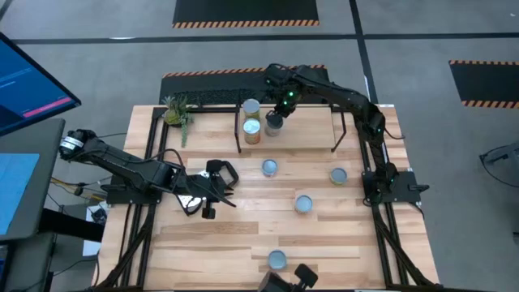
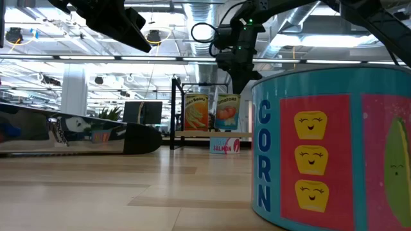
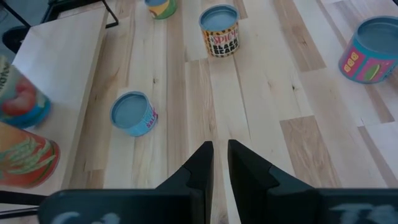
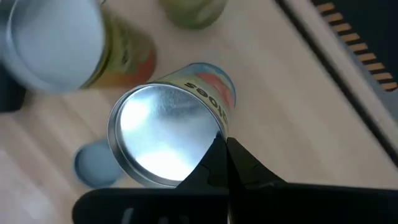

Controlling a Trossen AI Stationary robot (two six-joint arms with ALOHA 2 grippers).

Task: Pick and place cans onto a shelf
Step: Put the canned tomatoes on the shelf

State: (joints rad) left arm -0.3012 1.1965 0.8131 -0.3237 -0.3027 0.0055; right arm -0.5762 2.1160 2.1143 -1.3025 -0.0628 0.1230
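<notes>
The shelf (image 1: 308, 130) stands at the table's far side. Two cans (image 1: 251, 107) (image 1: 252, 130) stand on its left end. My right gripper (image 1: 276, 120) is over the shelf beside them, shut on a third can (image 4: 168, 134) with a silvery top; this can also shows in the low view (image 2: 226, 110). Several more cans stand on the table: a salmon can (image 1: 269, 168), a black-beans can (image 1: 303, 203), one at the right (image 1: 338, 176) and a corn can (image 1: 276, 259) near the front edge. My left gripper (image 3: 217, 162) is shut and empty, well above the table's left middle (image 1: 223, 193). My right gripper pinches the can's top rim (image 4: 214, 140) between its two fingers, at one spot on the rim's edge. The fingers come from above, pointing down. The can hangs about upright below them, its bottom (image 2: 226, 128) at the level of the shelf board; whether it rests there I cannot tell.
A small plant (image 1: 178, 113) stands at the table's far left corner. The right half of the shelf board (image 1: 320, 134) is bare. Black shelf legs (image 1: 339, 134) stand at its right end. A dark object (image 1: 288, 278) lies at the front edge.
</notes>
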